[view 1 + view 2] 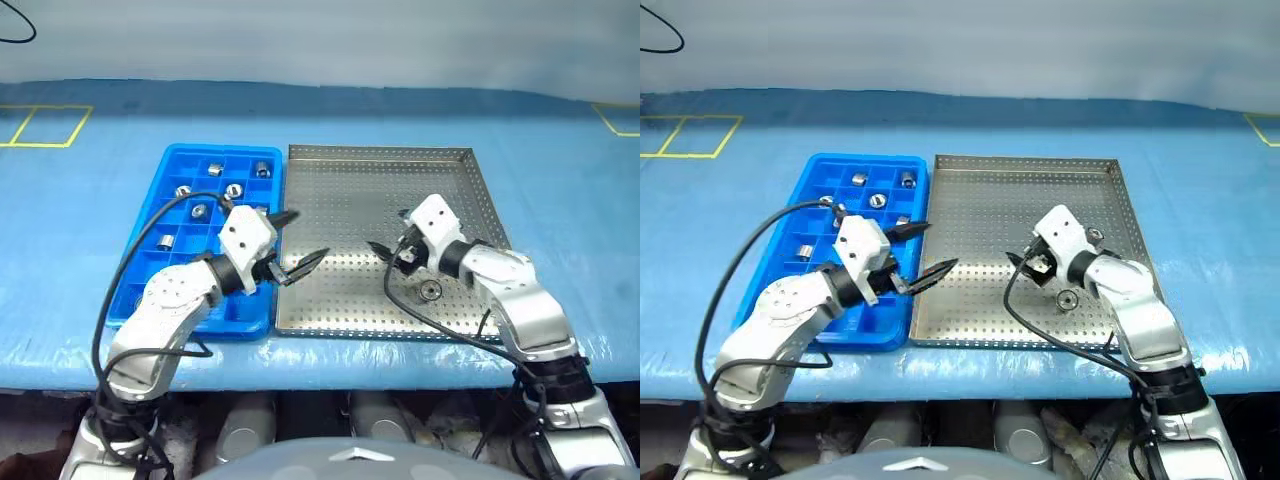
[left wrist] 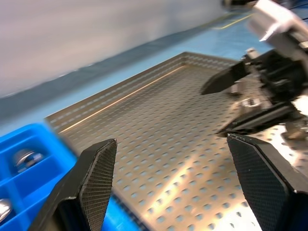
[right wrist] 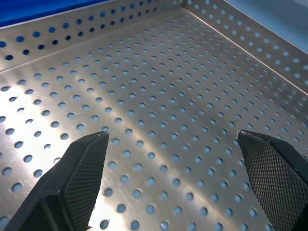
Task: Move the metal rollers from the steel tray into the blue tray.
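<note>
Both grippers are hovering nearest the camera, over the two trays on the blue-covered table [image 1: 560, 200]. On the left, the left gripper [image 1: 297, 243] is hanging over the seam where the blue tray [image 1: 150, 215] meets the steel tray [image 1: 380, 155], its black fingers [image 2: 98, 178] spread wide and gripping nothing. Opposite it, the right gripper [image 1: 392, 237] is hanging over the steel tray's middle, pointing toward the left gripper; its fingers [image 3: 82, 168] are likewise standing wide apart and empty above the perforated floor.

Resting inside the blue tray are the metal rollers [image 1: 233, 190] already there, each sitting in its own small square compartment: several in the far rows, one more in the left column nearer the robot. Most near compartments are lying empty, though the left arm is covering some of them.

Lying on the steel tray's floor near its front edge, just below the right gripper, is one dark-centred roller [image 1: 430, 290]; another small shiny piece is showing beside the right wrist in the right eye view, too small to tell apart clearly. In the left wrist view, rollers are also showing behind the right gripper's fingers; otherwise the perforated floor is lying bare.
</note>
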Robot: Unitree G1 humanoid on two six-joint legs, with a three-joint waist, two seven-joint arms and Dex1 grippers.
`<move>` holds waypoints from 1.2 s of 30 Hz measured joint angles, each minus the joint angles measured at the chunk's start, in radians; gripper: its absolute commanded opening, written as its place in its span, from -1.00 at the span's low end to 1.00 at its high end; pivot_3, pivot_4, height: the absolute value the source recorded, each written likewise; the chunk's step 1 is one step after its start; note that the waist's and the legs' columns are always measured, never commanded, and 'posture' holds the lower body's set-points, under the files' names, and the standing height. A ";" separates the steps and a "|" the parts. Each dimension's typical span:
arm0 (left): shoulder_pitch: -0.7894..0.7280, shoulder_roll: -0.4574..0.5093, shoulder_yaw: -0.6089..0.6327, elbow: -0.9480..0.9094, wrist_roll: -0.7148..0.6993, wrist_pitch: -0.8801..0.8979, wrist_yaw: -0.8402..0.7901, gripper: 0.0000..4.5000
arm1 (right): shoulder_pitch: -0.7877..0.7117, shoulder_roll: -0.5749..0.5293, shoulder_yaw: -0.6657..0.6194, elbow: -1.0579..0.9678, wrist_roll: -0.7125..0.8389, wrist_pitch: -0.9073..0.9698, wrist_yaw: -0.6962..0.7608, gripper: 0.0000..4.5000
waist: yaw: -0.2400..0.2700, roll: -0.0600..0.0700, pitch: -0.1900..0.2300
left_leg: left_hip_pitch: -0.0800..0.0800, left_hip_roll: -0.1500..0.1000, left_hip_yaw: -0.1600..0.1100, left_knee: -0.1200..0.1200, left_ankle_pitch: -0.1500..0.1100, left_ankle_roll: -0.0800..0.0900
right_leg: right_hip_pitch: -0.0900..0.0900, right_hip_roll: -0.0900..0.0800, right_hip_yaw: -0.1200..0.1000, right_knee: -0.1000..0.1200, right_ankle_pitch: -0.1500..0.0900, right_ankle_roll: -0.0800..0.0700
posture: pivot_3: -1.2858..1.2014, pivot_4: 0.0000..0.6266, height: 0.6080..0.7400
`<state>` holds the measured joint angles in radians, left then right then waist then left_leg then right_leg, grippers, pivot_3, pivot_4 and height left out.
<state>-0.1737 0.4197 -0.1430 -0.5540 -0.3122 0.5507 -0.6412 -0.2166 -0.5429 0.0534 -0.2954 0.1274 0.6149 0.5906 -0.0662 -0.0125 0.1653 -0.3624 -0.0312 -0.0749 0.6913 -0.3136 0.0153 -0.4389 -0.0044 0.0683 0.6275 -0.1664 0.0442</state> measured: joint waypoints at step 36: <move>-0.043 0.022 -0.064 0.104 0.020 -0.101 -0.055 0.77 | 0.007 0.155 -0.093 0.024 0.049 0.223 -0.243 1.00 | -0.082 0.001 0.000 | 0.002 0.004 0.014 0.000 -0.002 0.004 | -0.003 0.010 0.016 0.000 0.001 0.009 | -0.11 -0.52 1.00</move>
<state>-0.2164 0.4422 -0.2073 -0.4498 -0.2925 0.4496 -0.6964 -0.2093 -0.3875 -0.0395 -0.2716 0.1768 0.8382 0.3473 -0.1484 -0.0120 0.1651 -0.3603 -0.0268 -0.0612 0.6917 -0.3152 0.0190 -0.4422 0.0059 0.0845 0.6275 -0.1656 0.0528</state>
